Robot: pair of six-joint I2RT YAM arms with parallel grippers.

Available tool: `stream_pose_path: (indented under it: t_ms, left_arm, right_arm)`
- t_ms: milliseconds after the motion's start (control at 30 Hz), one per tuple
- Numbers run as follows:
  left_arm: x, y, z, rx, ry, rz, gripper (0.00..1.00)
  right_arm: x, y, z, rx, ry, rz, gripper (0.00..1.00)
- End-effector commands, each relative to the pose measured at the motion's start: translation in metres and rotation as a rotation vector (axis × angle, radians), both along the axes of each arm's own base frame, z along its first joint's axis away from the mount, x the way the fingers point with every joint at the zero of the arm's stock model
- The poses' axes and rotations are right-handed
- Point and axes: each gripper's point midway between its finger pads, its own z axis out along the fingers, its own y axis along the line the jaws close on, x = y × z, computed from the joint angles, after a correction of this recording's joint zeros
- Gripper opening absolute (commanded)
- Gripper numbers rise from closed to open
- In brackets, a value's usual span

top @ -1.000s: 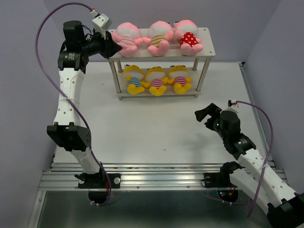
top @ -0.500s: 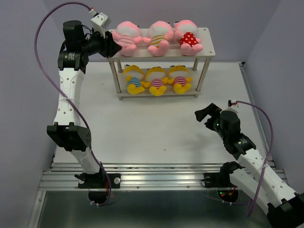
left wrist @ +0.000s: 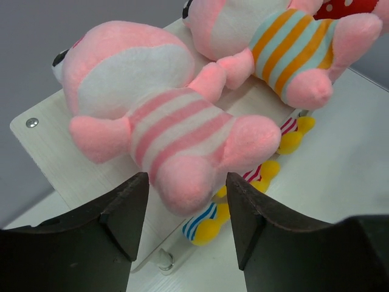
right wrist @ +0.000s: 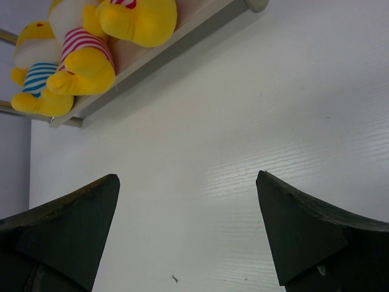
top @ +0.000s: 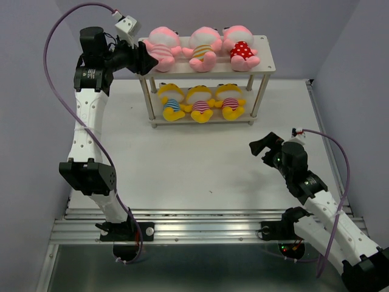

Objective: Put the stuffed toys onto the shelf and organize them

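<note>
Shelf (top: 266, 59) sorted by colour: pink toys (top: 204, 47) top, yellow toys (top: 200, 103) below. Left fingers (left wrist: 115, 225) apart, just off leftmost pink toy (left wrist: 176, 134). Right fingers (right wrist: 61, 231) apart, idle over table (top: 200, 164).

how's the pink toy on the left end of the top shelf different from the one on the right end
Outfit: the left pink toy wears pink and white stripes; the right pink toy wears red with white dots. Position: the left one's foot lies between the open fingers of the left gripper; the right one has no gripper near it. Both are pink, round-headed and lie on the top board of the shelf.
</note>
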Motion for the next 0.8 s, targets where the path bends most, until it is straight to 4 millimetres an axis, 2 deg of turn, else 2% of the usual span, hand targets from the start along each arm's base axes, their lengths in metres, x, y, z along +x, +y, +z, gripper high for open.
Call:
stream_pose_path:
  t_ms: [0,67,100,133,167,267,333,367,400,433,467,500,533,600,633,667,700,733,767]
  left_arm:
    - [-0.028,-0.001,0.056,-0.036,-0.150,-0.012,0.65]
    - [-0.035,0.000,0.067,-0.051,-0.166,-0.002,0.67]
    - [-0.041,0.002,0.077,-0.056,-0.185,0.011,0.78]
    - [-0.045,0.002,0.083,-0.060,-0.195,0.018,0.94]
    - [-0.048,0.004,0.089,-0.067,-0.209,0.031,0.99]
    - [-0.063,0.016,0.115,-0.117,-0.245,0.130,0.99]
    - [-0.068,0.026,0.122,-0.156,-0.235,0.208,0.99]
    - [-0.079,0.038,0.133,-0.224,-0.227,0.300,0.99]
    - [-0.085,0.044,0.135,-0.259,-0.216,0.346,0.99]
    - [-0.080,0.050,0.110,-0.289,-0.142,0.405,0.99]
    - [-0.099,0.064,0.117,-0.380,-0.146,0.515,0.99]
    - [-0.106,0.074,0.109,-0.421,-0.131,0.590,0.99]
    - [-0.118,0.089,0.084,-0.531,-0.082,0.700,0.99]
    - [-0.130,0.110,0.048,-0.642,-0.024,0.845,0.99]
    - [-0.126,0.113,-0.007,-0.657,0.081,0.911,0.99]
    - [-0.143,0.118,-0.009,-0.719,0.056,0.924,0.99]
    - [-0.146,0.115,-0.025,-0.746,0.089,0.922,0.99]
    - [-0.145,0.114,-0.062,-0.713,0.150,0.940,0.99]
    - [-0.151,0.116,-0.073,-0.702,0.160,0.955,0.99]
  right_arm:
    - [0.003,0.001,0.015,0.014,-0.049,-0.002,1.00]
    - [0.002,0.001,0.015,0.015,-0.052,-0.003,1.00]
    - [0.002,0.001,0.015,0.014,-0.053,-0.002,1.00]
    - [0.002,0.001,0.016,0.016,-0.054,-0.003,1.00]
    - [0.001,0.001,0.018,0.019,-0.060,-0.002,1.00]
    - [0.000,0.001,0.021,0.019,-0.067,0.003,1.00]
    - [-0.002,-0.002,0.023,0.008,-0.068,-0.002,1.00]
    - [-0.002,-0.003,0.026,0.005,-0.072,-0.006,1.00]
    - [-0.004,-0.006,0.024,-0.007,-0.063,-0.013,1.00]
    - [-0.004,-0.011,0.024,-0.020,-0.061,-0.035,1.00]
    - [-0.004,-0.014,0.028,-0.028,-0.066,-0.051,1.00]
    - [-0.007,-0.019,0.023,-0.045,-0.042,-0.068,1.00]
    - [-0.008,-0.027,0.025,-0.057,-0.045,-0.104,1.00]
    - [-0.011,-0.036,0.025,-0.072,-0.029,-0.147,1.00]
    - [-0.012,-0.041,0.024,-0.084,-0.025,-0.170,1.00]
    - [-0.013,-0.049,0.029,-0.095,-0.034,-0.209,1.00]
    - [-0.016,-0.054,0.032,-0.108,-0.026,-0.225,1.00]
    - [-0.018,-0.058,0.033,-0.122,-0.023,-0.239,1.00]
    - [-0.020,-0.064,0.034,-0.140,-0.025,-0.261,1.00]
